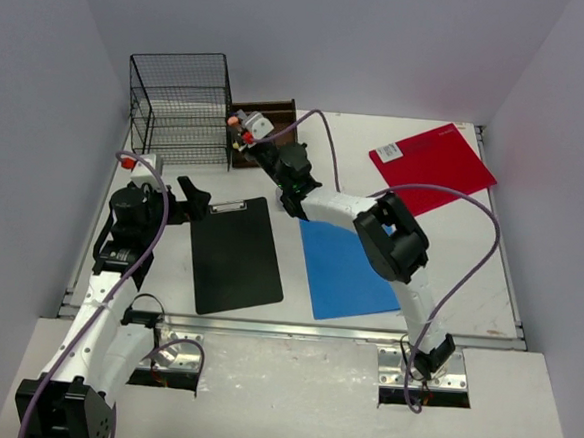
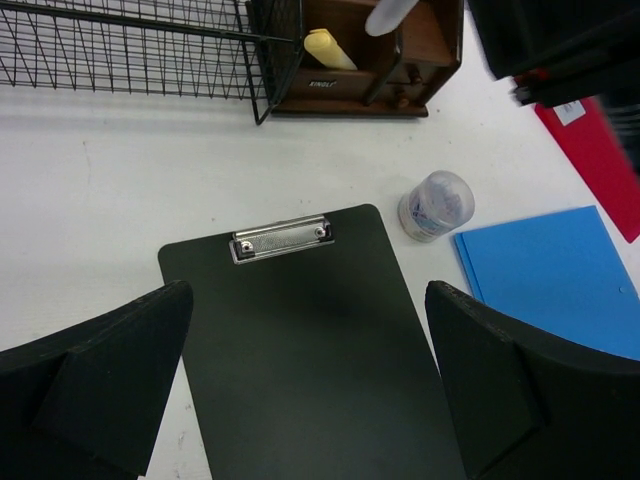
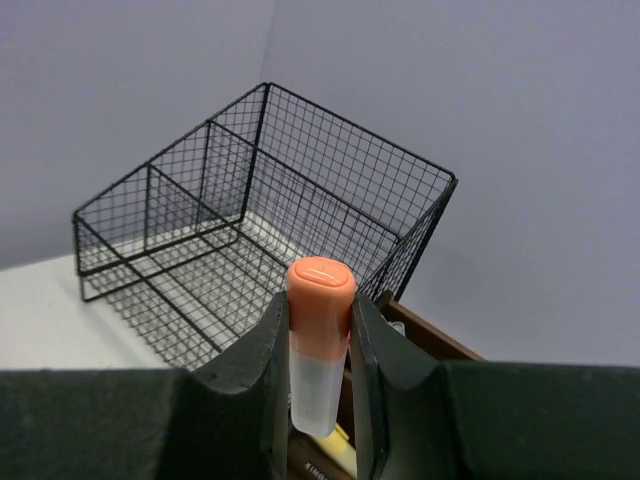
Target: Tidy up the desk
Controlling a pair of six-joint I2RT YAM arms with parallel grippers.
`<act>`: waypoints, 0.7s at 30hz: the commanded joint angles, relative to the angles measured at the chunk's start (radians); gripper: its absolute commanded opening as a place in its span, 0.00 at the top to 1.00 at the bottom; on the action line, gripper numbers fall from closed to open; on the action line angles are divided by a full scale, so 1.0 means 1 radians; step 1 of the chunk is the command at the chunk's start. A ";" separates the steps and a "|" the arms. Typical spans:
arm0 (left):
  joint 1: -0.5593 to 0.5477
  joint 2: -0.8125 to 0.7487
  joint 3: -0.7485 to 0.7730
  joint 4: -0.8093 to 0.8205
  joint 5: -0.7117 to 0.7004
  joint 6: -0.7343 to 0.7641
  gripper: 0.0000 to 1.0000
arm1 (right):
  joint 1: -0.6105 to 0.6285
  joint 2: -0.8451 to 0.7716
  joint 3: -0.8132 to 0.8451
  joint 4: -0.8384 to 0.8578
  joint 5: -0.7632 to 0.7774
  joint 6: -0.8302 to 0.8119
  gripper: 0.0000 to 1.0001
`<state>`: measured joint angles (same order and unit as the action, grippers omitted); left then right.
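Note:
The white desk (image 1: 450, 250) holds a black clipboard (image 1: 234, 253), a blue folder (image 1: 344, 268) and a red folder (image 1: 432, 157). My right gripper (image 3: 320, 335) is shut on a marker (image 3: 320, 295) with an orange cap and a translucent body. It holds the marker upright just above the brown wooden organizer (image 1: 269, 117), beside the wire basket (image 1: 180, 106). My left gripper (image 2: 310, 380) hangs open over the clipboard (image 2: 300, 330), nothing between its fingers. A yellow marker (image 2: 328, 48) lies in the organizer (image 2: 400, 70).
A small clear round container (image 2: 435, 205) stands on the desk (image 2: 120, 170) between the clipboard's clip (image 2: 280, 238) and the blue folder (image 2: 550, 270). The small white and red object (image 1: 141, 160) at the left edge is part of my left arm. The basket (image 3: 260, 220) stands against the back wall.

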<state>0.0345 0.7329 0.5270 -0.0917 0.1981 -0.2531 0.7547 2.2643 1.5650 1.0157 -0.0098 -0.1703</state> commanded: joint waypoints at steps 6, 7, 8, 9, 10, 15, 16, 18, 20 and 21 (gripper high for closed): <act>0.015 0.003 0.029 0.050 -0.027 -0.011 0.00 | -0.013 0.166 0.144 0.250 0.008 -0.166 1.00; 0.015 0.003 0.028 0.051 -0.028 -0.011 0.00 | -0.017 0.173 0.152 0.244 0.008 -0.168 1.00; 0.015 0.003 0.026 0.052 -0.028 -0.011 0.00 | -0.021 0.182 0.156 0.242 0.008 -0.170 1.00; 0.016 0.003 0.025 0.052 -0.028 -0.012 0.00 | -0.024 0.185 0.157 0.243 0.008 -0.174 1.00; 0.016 0.003 0.023 0.053 -0.028 -0.012 0.00 | -0.028 0.189 0.158 0.245 0.009 -0.177 1.00; 0.018 0.008 0.021 0.058 -0.032 -0.006 0.00 | -0.047 0.198 0.159 0.237 0.035 -0.177 1.00; 0.018 0.010 0.023 0.058 -0.033 -0.005 0.00 | -0.052 0.202 0.162 0.233 0.036 -0.176 1.00; 0.016 0.014 0.025 0.059 -0.036 -0.003 0.00 | -0.062 0.210 0.165 0.225 0.036 -0.176 1.00; 0.019 0.017 0.025 0.062 -0.034 -0.003 0.00 | -0.076 0.216 0.167 0.223 0.036 -0.175 1.00; 0.019 0.021 0.025 0.064 -0.034 -0.003 0.00 | -0.081 0.219 0.167 0.221 0.034 -0.171 1.00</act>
<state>0.0367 0.7488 0.5270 -0.0838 0.1719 -0.2523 0.6961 2.4740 1.6875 1.1740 0.0006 -0.3320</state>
